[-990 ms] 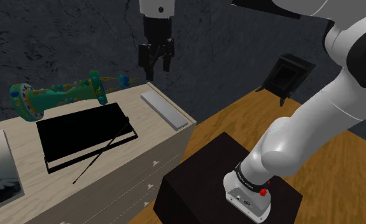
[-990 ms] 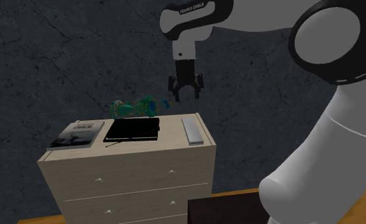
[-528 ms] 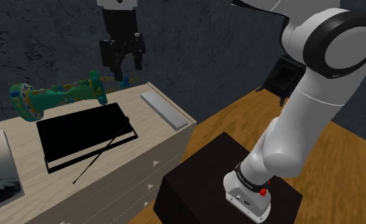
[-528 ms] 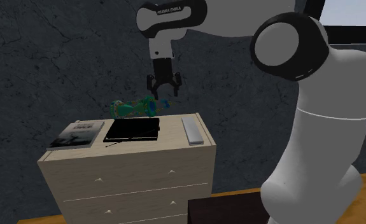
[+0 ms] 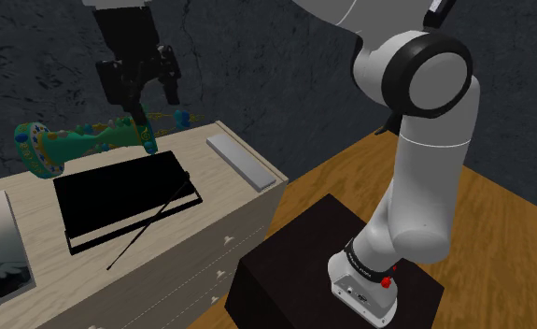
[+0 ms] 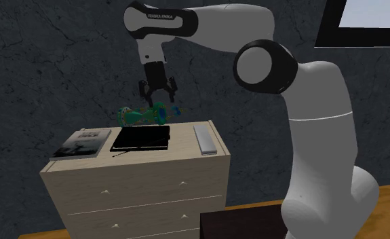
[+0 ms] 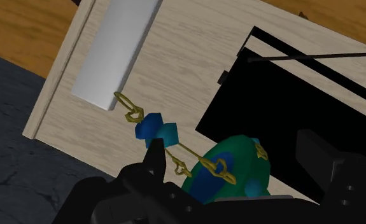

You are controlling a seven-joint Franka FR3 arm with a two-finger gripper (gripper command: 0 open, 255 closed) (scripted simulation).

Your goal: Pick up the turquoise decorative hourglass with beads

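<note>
The turquoise hourglass (image 5: 89,140) lies on its side along the far edge of the wooden dresser (image 5: 210,224), its beaded gold chain (image 5: 177,117) trailing off one end. From the second exterior view the hourglass (image 6: 144,113) sits behind the black folder. My gripper (image 5: 145,98) hangs open just above the chain end of the hourglass, not touching it. In the wrist view the hourglass's round end (image 7: 229,172) and blue beads (image 7: 157,130) lie between and below the gripper (image 7: 233,147), whose fingers stand apart.
A black folder (image 5: 121,196) with a thin pen across it lies in front of the hourglass. A grey flat bar (image 5: 241,159) rests near the dresser's right end and a book (image 6: 83,142) at its left. The dark stand (image 5: 332,271) sits on the wooden floor.
The gripper has travelled to the shoulder view's left, from above the grey bar to above the hourglass's chain end, staying open. The hourglass has not moved.
</note>
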